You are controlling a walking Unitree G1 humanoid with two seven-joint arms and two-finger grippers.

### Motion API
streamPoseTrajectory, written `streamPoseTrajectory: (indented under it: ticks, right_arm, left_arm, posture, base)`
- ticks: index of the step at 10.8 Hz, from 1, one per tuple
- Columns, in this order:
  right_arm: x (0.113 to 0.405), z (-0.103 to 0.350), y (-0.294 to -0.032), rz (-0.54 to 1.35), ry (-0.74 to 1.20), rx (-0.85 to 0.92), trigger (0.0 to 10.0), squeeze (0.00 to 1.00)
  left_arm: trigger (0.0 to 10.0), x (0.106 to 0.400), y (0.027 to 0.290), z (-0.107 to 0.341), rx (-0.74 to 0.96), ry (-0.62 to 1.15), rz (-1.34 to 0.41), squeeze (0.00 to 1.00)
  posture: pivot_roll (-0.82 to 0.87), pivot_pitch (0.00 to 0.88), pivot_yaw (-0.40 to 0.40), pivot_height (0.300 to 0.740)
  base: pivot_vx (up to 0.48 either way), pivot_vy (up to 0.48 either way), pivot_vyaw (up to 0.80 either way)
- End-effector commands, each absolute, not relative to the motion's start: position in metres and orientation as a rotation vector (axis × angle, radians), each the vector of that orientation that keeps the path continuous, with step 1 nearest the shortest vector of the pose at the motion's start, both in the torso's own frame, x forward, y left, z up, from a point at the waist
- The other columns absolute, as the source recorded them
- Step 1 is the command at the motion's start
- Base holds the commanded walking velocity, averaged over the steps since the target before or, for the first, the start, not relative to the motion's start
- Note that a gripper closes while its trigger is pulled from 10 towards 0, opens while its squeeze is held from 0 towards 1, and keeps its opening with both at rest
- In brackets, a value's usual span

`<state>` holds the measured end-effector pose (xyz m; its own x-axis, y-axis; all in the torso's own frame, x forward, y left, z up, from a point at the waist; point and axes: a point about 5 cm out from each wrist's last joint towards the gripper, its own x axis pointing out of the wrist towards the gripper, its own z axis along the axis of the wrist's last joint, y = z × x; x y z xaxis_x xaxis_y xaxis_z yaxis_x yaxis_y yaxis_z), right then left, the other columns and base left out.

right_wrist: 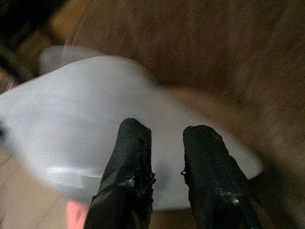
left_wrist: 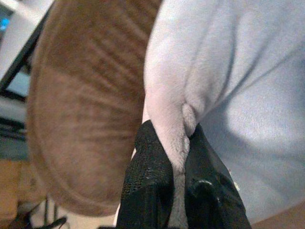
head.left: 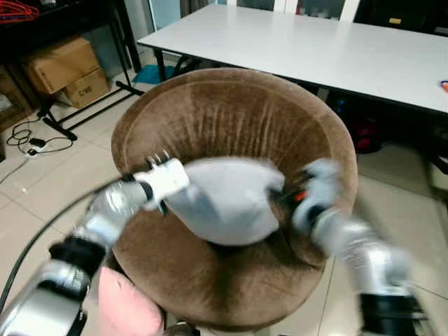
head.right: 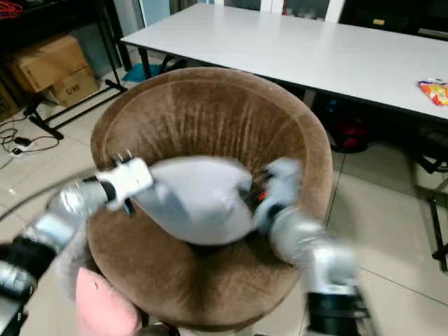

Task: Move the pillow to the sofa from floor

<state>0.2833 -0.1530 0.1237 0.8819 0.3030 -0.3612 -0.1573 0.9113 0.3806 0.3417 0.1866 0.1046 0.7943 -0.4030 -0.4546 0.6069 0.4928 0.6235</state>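
Grey pillow [head.left: 224, 199] is up over the seat of the round brown sofa chair [head.left: 231, 112], hanging between both arms, not settled on the cushion yet as far as I can judge.

Step in hand looks like the put-down. To do it well: lower both arms level so the pillow lands mid-seat, not on the front rim at 6 o'clock. Let go only once the weight is on the cushion, and pull out sideways so it isn't dragged off.

Left pincer [left_wrist: 183, 157] at 9 o'clock of the pillow: clenched on a pinched fold of its edge, fingers nearly together.

Right pincer [right_wrist: 167, 157] at 3 o'clock: fingers [right_wrist: 128, 162] parted with a narrow gap, lying over the pillow's surface. Nothing clamped between them; can't confirm contact, view is blurred.

Pink soft thing [head.left: 122, 304] on the floor at 7 o'clock of the chair. White table [head.left: 315, 49] behind at 12.
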Motion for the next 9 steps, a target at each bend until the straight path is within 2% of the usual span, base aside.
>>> streamPoseTrajectory:
  ticks: [1,2,3,4,6,8,9]
  right_arm:
    - [0.285,0.136,-0.158,0.256,0.363,0.337,10.0,1.00]
    - [0.290,0.153,-0.171,0.264,0.261,0.162,10.0,1.00]
    - [0.292,0.179,-0.171,0.338,0.123,0.108,10.0,1.00]
    - [0.292,0.188,-0.163,0.426,0.087,0.047,10.0,1.00]
    - [0.288,0.199,-0.139,0.715,-0.042,-0.361,10.0,1.00]
    - [0.280,0.192,-0.118,0.963,-0.026,-0.536,10.0,1.00]
    - [0.279,0.183,-0.113,1.004,0.004,-0.596,10.0,1.00]
  left_arm:
    - [0.0,0.345,0.192,0.108,0.871,0.263,-0.589,0.00]
    - [0.0,0.348,0.191,0.109,0.878,0.262,-0.586,0.00]
    - [0.0,0.349,0.189,0.108,0.881,0.258,-0.603,0.00]
    - [0.0,0.349,0.187,0.107,0.880,0.252,-0.616,0.00]
    - [0.0,0.351,0.177,0.112,0.873,0.211,-0.688,0.00]
    - [0.0,0.356,0.159,0.119,0.911,0.165,-0.782,0.00]
    - [0.0,0.357,0.150,0.121,0.915,0.146,-0.823,0.00]
  posture:
    - [-0.03,0.000,0.059,0.740]
    - [-0.05,0.000,0.065,0.740]
    - [-0.05,0.000,0.072,0.740]
    - [-0.05,0.000,0.071,0.740]
    - [-0.05,0.000,0.061,0.740]
    - [-0.05,0.000,0.057,0.740]
    - [-0.05,0.000,0.059,0.740]
  base:
    - [0.000,0.000,0.00]
    - [0.000,0.000,0.00]
    - [0.000,0.000,0.00]
    - [0.000,0.000,0.00]
    - [0.000,0.000,0.00]
    - [0.000,0.000,0.00]
    - [0.000,0.000,0.00]
